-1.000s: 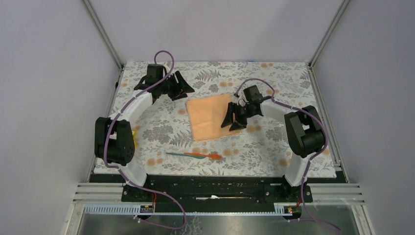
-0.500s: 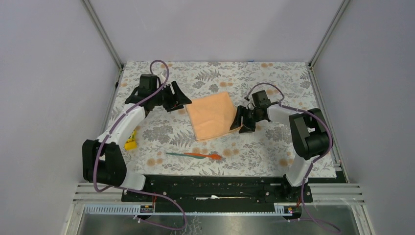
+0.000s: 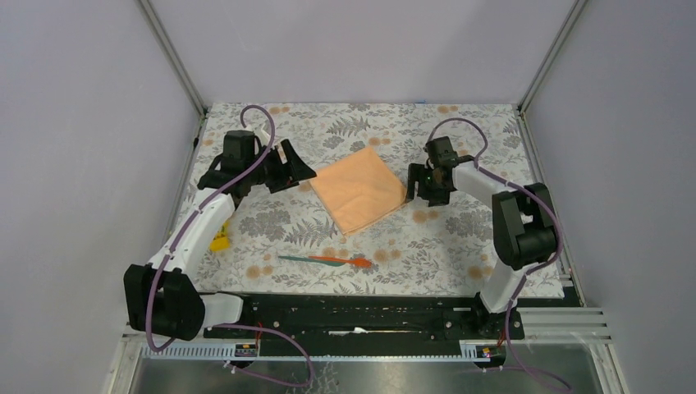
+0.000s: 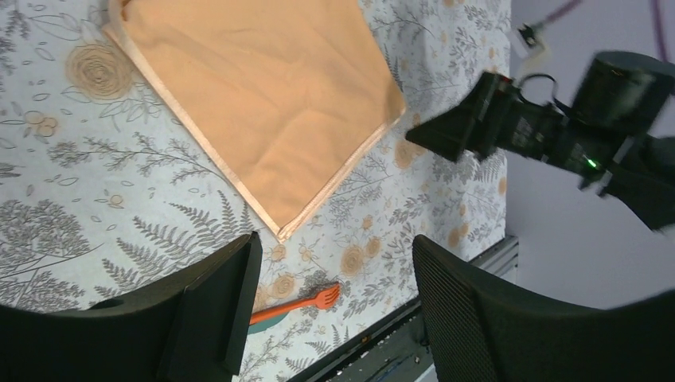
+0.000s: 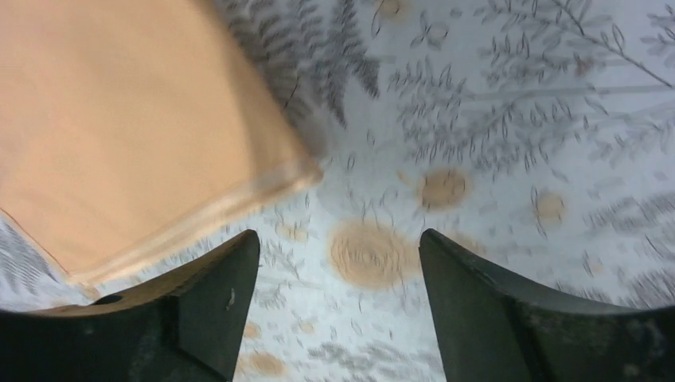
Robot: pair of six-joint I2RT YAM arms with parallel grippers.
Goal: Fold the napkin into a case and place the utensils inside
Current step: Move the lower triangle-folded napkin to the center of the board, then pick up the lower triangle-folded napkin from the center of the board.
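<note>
The peach-orange napkin (image 3: 359, 189) lies flat on the floral tablecloth, turned like a diamond. It also shows in the left wrist view (image 4: 255, 103) and the right wrist view (image 5: 119, 143). The teal and orange-red utensils (image 3: 324, 260) lie together near the front; the orange fork (image 4: 298, 303) shows in the left wrist view. My left gripper (image 3: 297, 171) is open and empty, just left of the napkin. My right gripper (image 3: 418, 188) is open and empty, at the napkin's right corner. No case is in view.
A small yellow block (image 3: 219, 241) lies at the left edge of the tablecloth (image 3: 460, 238). Metal frame posts and grey walls stand around the table. A black rail (image 3: 361, 308) runs along the front edge.
The napkin has turned counter-clockwise into a diamond. My right gripper has moved back and right off the napkin to its right corner. My left gripper has shifted forward and left.
</note>
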